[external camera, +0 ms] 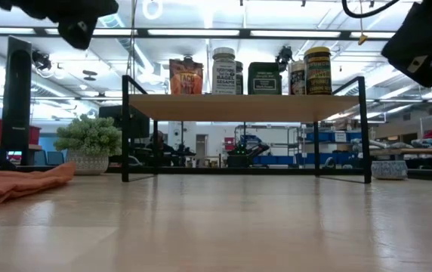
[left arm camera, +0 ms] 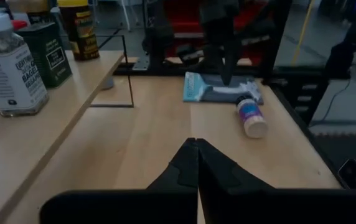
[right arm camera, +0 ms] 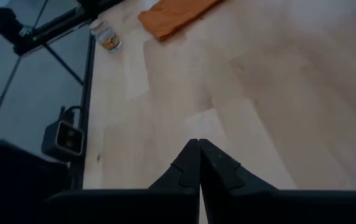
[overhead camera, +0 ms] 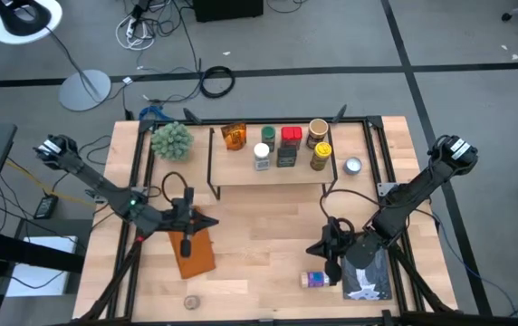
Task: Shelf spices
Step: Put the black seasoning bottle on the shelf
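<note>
The spices I had to shelve were mostly up already; nearest my side of the table, one small white jar with a blue label and a black cap (overhead camera: 314,280) lay on its side, touching nothing, just beside the blue-and-white book (overhead camera: 369,276). The right gripper (overhead camera: 330,253) hovered right by that jar, fingers pressed together and empty. Across from it the left gripper (overhead camera: 187,231) hung over the folded orange-brown cloth (overhead camera: 192,251), jaws likewise closed on nothing. Near the front edge sat a small clear jar with an orange label, well apart from everything.

I judged the fallen jar light and rigid, its smooth plastic sides likely to roll or slip; I would have opened wide and closed across the middle of its body, square to its long axis.

Farther back stood the shelf, a low rack with a light wooden top board and thin black wire legs (overhead camera: 241,172). On it were an orange pouch (overhead camera: 234,136), a white-lidded jar (overhead camera: 262,156), a green-lidded one (overhead camera: 267,136), a red-topped dark tin (overhead camera: 289,145) and two yellow-labelled jars (overhead camera: 320,155). A small silver-lidded tin (overhead camera: 353,166) sat on the table just beside the shelf's right end, and a green potted plant (overhead camera: 171,140) beyond its left end.
</note>
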